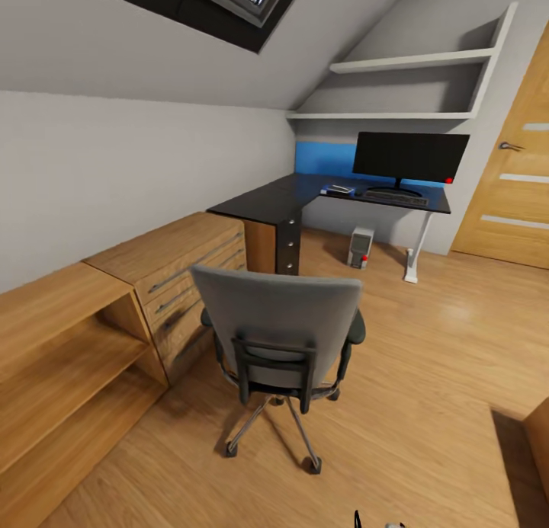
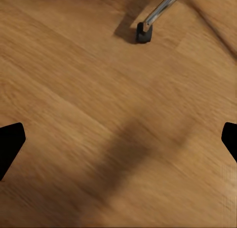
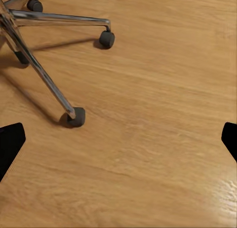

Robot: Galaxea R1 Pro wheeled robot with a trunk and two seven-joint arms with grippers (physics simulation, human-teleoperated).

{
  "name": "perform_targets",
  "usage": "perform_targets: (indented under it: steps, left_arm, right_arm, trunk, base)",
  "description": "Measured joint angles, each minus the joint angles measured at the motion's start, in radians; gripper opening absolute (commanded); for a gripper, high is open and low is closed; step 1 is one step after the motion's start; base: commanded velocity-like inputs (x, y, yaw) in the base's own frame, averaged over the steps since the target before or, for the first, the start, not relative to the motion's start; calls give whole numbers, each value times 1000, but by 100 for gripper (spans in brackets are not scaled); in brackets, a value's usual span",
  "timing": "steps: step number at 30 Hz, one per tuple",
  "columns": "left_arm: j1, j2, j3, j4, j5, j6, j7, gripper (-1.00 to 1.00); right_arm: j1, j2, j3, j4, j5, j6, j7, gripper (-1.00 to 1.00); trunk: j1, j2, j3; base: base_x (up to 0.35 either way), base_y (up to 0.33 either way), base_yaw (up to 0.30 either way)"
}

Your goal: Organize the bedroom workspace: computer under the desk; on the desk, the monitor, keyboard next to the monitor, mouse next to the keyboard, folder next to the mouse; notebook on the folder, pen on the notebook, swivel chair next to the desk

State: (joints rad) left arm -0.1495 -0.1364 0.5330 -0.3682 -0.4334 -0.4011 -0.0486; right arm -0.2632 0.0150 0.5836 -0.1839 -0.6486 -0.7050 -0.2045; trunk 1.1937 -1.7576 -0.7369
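You face an attic bedroom with a wood floor [image 1: 427, 376]. The landmark is the desk [image 1: 305, 193], an L-shaped black top with white legs and a blue back panel, standing against the far wall.

On the desk, toward its far right end, stands the monitor [image 1: 410, 156], a wide black screen. Just in front of the monitor's stand lies the keyboard [image 1: 395, 197], flat and black. A few small flat items lie left of the keyboard; they are too small to identify. Under the desk, on the floor, sits the computer [image 1: 360, 247], a small pale tower.

Well apart from the desk, nearer to you, stands the swivel chair [image 1: 278, 337], its grey back turned toward you and hiding the seat, so you cannot tell whether the folder lies there. A long wooden cabinet [image 1: 99, 322] runs from the desk's left end along the wall.

The chair will likely roll freely and swivel; push it by the stiff backrest frame or an armrest, low and steady. A thin folder is light and slippery; pinch it at an overhanging edge.

Your left gripper [image 2: 118, 139] and right gripper [image 3: 118, 139] both hang spread wide over bare floor near the chair's casters, holding nothing.
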Motion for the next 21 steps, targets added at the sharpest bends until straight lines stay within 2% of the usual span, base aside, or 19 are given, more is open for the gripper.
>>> perform_targets:
  steps: [10, 21]
  left_arm:
    - [0, 2, 0, 7, 0, -1, 0, 100]
    - [0, 4, 0, 8, 0, -1, 0, 100]
  right_arm:
    - [0, 1, 0, 0, 0, 0, 0, 100]
    - [0, 2, 0, 0, 0, 0, 0, 100]
  trunk:
    - [0, 0, 0]
    - [0, 0, 1]
  base:
    - [13, 44, -26]
    - [1, 4, -204]
